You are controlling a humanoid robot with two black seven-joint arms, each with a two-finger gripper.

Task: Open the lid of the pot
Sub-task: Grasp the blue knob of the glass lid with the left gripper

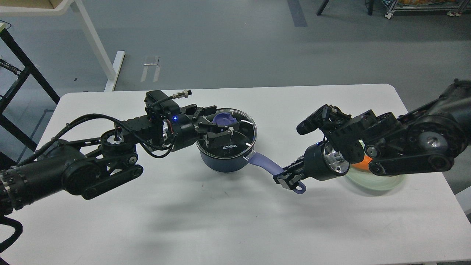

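Note:
The dark blue pot [223, 163] stands on the white table [220, 228] with the clear glass lid [241, 137] seated on it. The lid's purple knob [224, 118] lies between the two fingers of my left gripper [216, 123]. That gripper reaches in from the left just over the lid and is open, one finger behind the knob and one in front. My right gripper [285, 177] is shut on the pot's lavender handle [263, 161] near its holed end [300, 187].
A pale green plate [384, 183] with something orange [365, 162] on it sits at the right, mostly under my right arm. A white table leg and a black frame stand on the floor at the back left.

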